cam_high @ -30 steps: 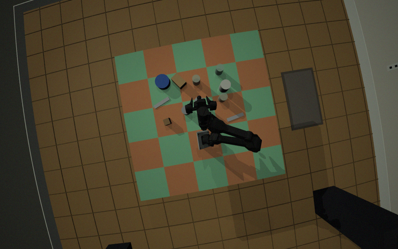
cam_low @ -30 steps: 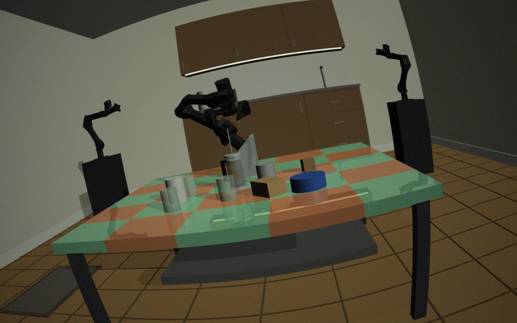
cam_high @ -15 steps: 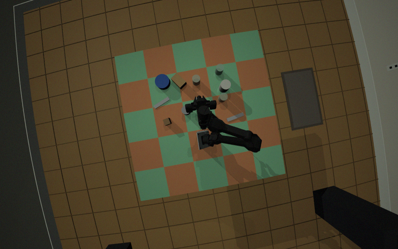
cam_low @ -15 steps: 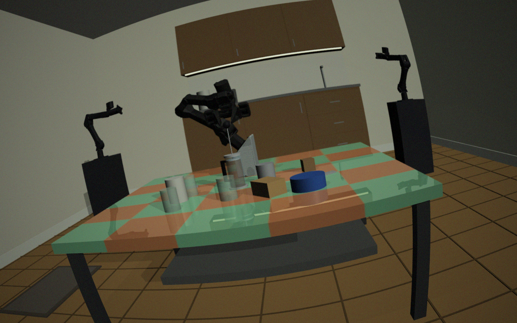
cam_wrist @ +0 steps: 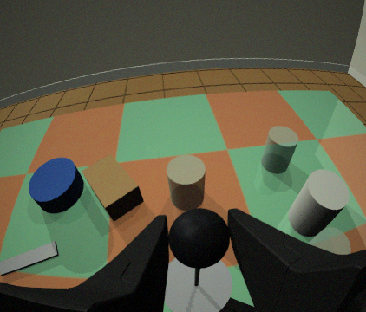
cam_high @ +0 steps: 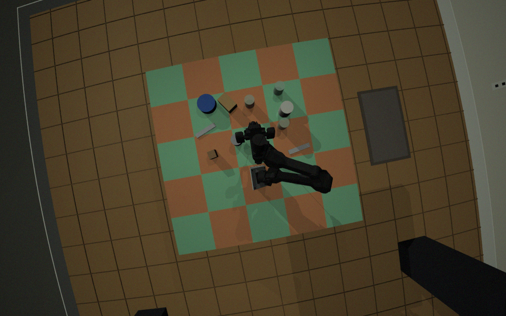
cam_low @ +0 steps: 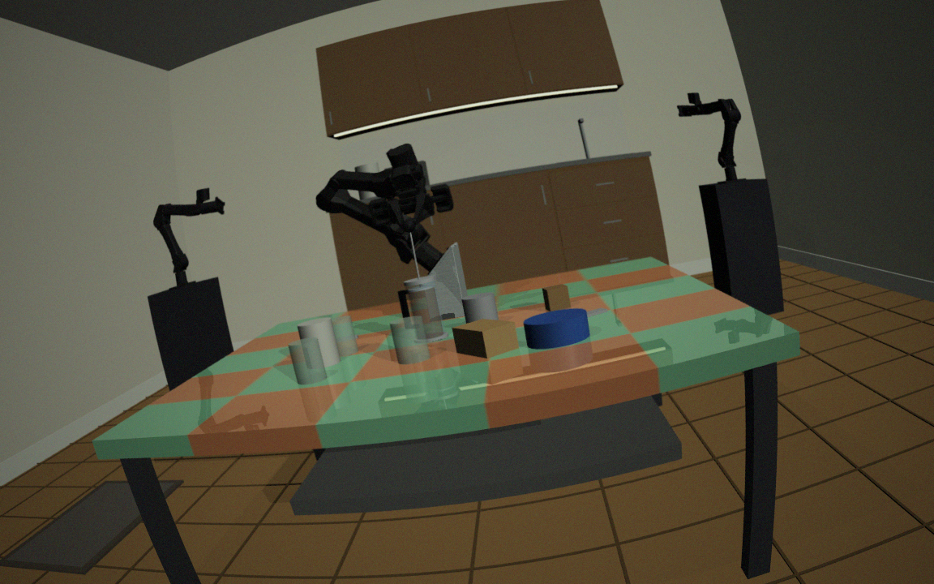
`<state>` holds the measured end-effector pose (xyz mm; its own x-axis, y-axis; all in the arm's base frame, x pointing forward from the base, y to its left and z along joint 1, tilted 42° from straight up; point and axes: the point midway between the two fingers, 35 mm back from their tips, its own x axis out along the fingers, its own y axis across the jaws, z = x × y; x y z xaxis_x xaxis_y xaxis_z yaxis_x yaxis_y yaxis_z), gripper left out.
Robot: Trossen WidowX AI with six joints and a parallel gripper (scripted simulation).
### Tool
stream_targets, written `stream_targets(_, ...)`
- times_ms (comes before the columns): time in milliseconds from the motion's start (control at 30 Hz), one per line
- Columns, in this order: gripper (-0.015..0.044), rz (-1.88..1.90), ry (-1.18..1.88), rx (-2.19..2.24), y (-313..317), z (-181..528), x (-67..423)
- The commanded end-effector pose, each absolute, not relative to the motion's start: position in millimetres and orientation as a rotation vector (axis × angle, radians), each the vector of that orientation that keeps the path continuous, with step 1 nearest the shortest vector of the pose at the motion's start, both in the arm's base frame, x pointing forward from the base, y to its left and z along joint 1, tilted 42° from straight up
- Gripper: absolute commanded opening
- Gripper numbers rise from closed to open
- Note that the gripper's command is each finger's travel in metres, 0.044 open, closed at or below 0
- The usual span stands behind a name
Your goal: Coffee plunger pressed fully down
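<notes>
Fingers on one plunger knob point(cam_wrist: 199, 238)

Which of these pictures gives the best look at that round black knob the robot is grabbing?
The wrist view: the plunger knob sits large and centered, the gripper shut on it above the press's lid. From the top, the arm hides the knob. The exterior view shows only the thin rod below the gripper.

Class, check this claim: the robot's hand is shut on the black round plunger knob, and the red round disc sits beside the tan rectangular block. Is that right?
One detail is wrong: the round disc beside the tan rectangular block is blue, not red, as the wrist view shows. The hand is indeed shut on the black round plunger knob.
</notes>
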<state>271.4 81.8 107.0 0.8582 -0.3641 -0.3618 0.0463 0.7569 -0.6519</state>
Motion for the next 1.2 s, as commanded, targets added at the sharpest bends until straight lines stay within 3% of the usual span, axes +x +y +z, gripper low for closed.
stream_targets(0,0.0112,-0.234,0.508,-0.692,78.7,100.1,271.8)
stream_targets(1167,0.0112,-0.231,0.518,-0.687,48.1,51.5,283.9)
